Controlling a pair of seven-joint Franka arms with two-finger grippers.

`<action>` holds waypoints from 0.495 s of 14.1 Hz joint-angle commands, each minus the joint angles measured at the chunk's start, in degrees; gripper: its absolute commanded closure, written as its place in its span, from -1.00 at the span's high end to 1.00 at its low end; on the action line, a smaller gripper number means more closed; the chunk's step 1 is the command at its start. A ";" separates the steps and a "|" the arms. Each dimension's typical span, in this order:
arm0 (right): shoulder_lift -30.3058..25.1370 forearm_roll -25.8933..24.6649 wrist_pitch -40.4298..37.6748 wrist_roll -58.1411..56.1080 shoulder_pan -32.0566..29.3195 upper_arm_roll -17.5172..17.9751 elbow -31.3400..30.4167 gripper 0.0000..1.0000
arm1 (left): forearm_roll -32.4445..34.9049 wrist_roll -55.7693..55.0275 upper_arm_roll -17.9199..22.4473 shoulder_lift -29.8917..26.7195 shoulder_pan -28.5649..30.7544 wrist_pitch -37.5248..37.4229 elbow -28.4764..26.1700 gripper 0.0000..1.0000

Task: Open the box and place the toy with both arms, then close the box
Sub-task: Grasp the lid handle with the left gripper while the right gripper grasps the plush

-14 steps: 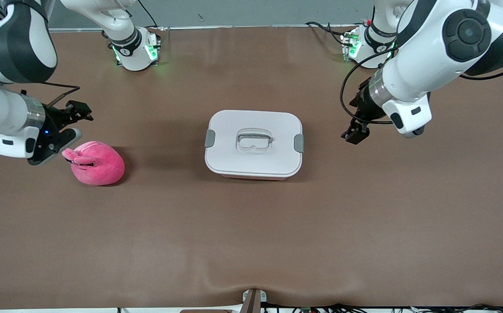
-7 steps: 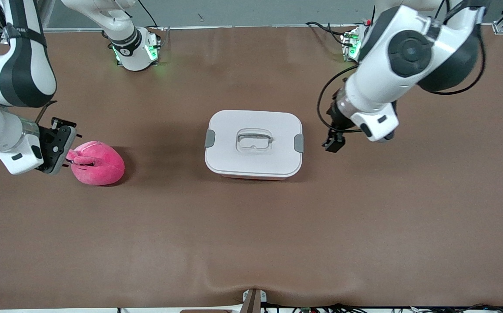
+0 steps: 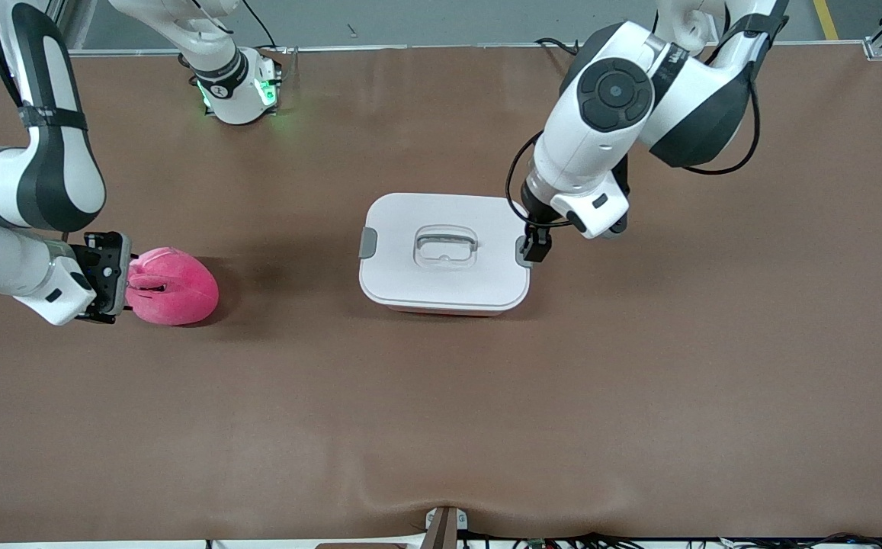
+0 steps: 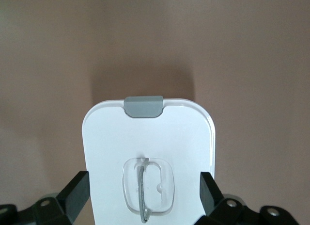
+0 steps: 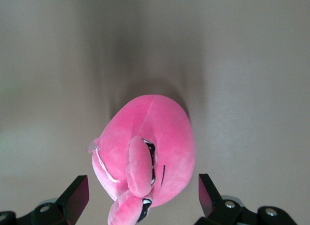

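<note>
The box (image 3: 444, 286) sits shut in the middle of the table, its white lid (image 4: 147, 137) with a grey clip (image 3: 368, 242) at each end and a clear recessed handle (image 3: 445, 248). My left gripper (image 3: 536, 248) hangs open over the box's end toward the left arm, still high above that end's clip. In the left wrist view its fingers (image 4: 75, 196) stand either side of the lid, with the other grey clip (image 4: 143, 106) in sight. The pink plush toy (image 3: 174, 286) lies toward the right arm's end. My right gripper (image 3: 109, 276) is open beside it, its fingers (image 5: 208, 193) wide of the toy (image 5: 145, 152).
A brown mat (image 3: 441, 412) covers the whole table. The two arm bases (image 3: 235, 88) stand along the edge farthest from the front camera, with cables by the left arm's base (image 3: 562, 49). A small mount (image 3: 444, 526) sits at the nearest edge.
The left arm has swung in from the left arm's end until its gripper was high above the box's clip. The right gripper has turned and come down close beside the toy.
</note>
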 commanded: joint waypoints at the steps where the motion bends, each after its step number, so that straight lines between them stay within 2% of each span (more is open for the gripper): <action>1: -1.08 1.66 1.94 -1.56 -1.20 0.77 -3.37 1.00 | 3.28 -4.68 0.22 2.38 -3.04 1.48 1.27 1.00; 7: -1.44 4.03 9.84 -6.11 -2.61 0.77 -9.70 1.00 | 4.17 -12.77 0.30 6.33 -7.26 6.57 1.36 1.00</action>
